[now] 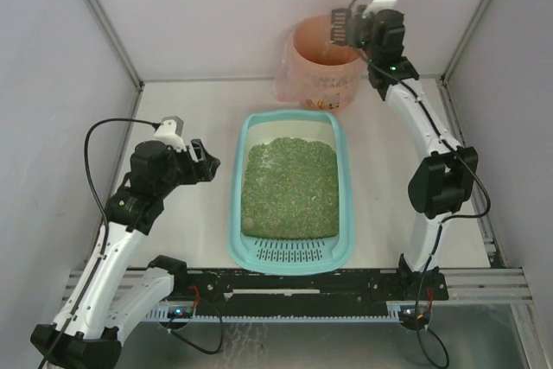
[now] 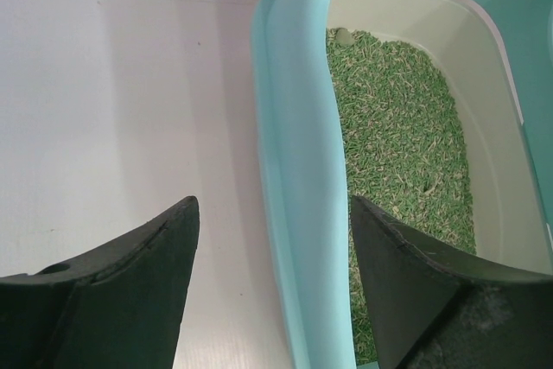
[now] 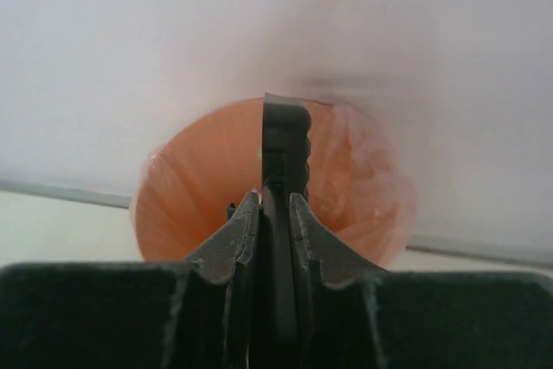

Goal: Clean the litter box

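Top view: litter box (image 1: 235,213) sits mid table (image 1: 173,118), left gripper (image 1: 207,164) just beside its left wall; right gripper (image 1: 356,28) is over the pink bin (image 1: 302,84); left wrist: fingers (image 2: 147,283) spread wide, straddling the box's rim; right wrist: fingers (image 3: 238,239) pinching the black scoop (image 3: 285,127)

Twin white-and-black robot arms on a black slotted base rail (image 1: 294,287).

The left arm (image 1: 111,252) and right arm (image 1: 416,120) share curved white link shells and boxy black joint housings. A thin black cable (image 1: 86,157) loops along each, and red wires (image 1: 197,293) show at the rail. A white camera block (image 1: 170,127) caps each wrist. The left gripper (image 1: 210,164) has broad matte-black wedge fingers (image 2: 130,300). The right gripper (image 1: 356,28) has narrower black ones (image 3: 238,239), seemingly step-edged, though that close view is blurred.
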Motion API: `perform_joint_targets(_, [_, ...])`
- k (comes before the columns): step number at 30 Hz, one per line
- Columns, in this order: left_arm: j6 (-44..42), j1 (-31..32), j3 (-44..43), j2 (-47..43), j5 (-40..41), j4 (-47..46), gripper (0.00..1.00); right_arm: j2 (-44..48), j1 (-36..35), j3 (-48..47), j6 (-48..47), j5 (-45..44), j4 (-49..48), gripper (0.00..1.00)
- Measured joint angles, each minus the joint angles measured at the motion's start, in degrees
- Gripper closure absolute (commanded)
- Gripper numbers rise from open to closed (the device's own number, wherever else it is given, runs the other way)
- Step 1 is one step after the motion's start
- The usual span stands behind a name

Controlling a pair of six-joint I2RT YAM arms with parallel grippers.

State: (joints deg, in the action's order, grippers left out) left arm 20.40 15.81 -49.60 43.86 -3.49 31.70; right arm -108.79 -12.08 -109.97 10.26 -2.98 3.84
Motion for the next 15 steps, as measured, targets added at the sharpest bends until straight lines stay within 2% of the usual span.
perform_joint_targets(4, [0.0, -0.1, 0.2, 0.0, -0.1, 0.0, 0.26, -0.3, -5.0, 1.3, -17.6, -0.7, -5.4, 1.0])
perform_joint_targets(8, [0.0, -0.2, 0.2, 0.0, -0.2, -0.1, 0.25, -0.3, -8.4, 4.9, -30.6, -0.1, -13.0, 1.0])
perform_joint_targets(15, [0.0, -0.3, 0.2, 0.0, -0.2, -0.3, 0.26, 0.5, -10.2, 9.8, -42.4, -0.7, -18.9, 1.0])
